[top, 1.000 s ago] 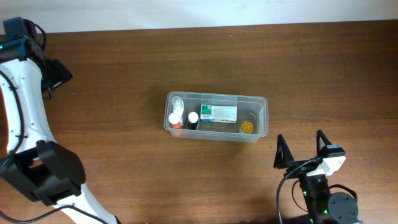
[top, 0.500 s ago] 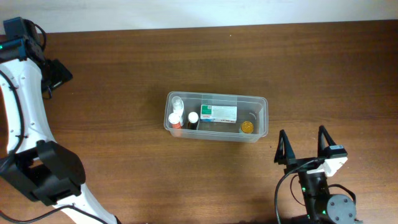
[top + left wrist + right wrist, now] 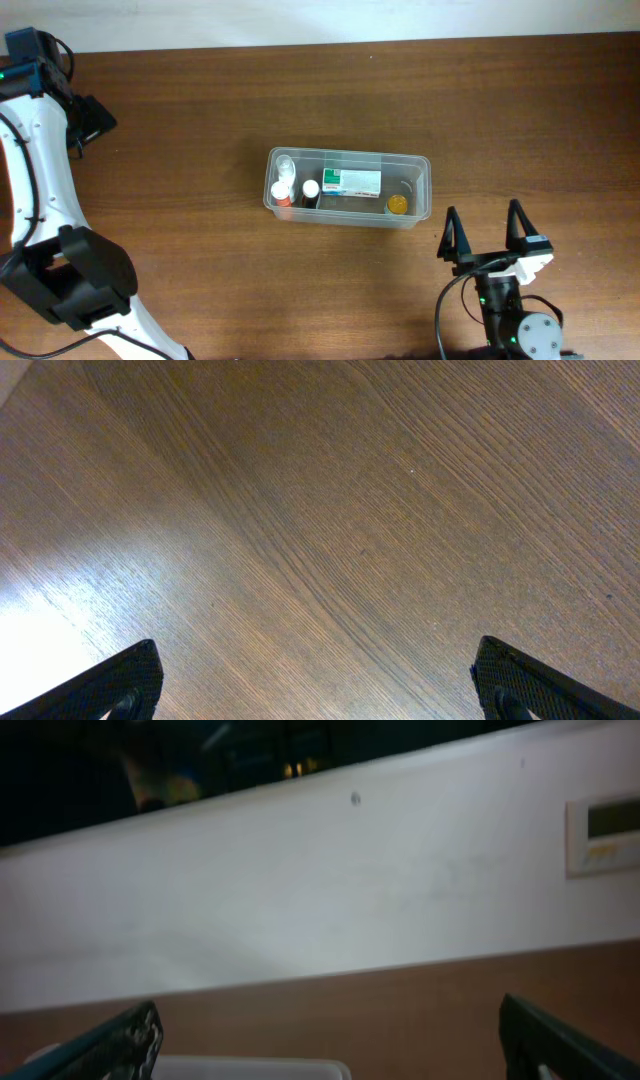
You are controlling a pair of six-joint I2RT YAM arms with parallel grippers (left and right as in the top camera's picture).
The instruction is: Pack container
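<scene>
The container, a clear rectangular tub, stands at the table's middle. Inside it are two small white-capped bottles at the left end, a green-and-white carton in the middle and a yellow-lidded jar at the right. My right gripper is open just in front of the tub's right end, fingers pointing past it toward the far wall, nothing between them. In the right wrist view the right gripper frames the tub's rim low down. My left gripper is open over bare wood at the far left, far from the tub.
The white left arm runs along the table's left edge. A white wall rises behind the table's far edge. Brown wooden tabletop surrounds the tub on all sides.
My right gripper has shifted slightly, ending a little farther forward and closer to the tub. The left arm and the tub's contents have not moved.
</scene>
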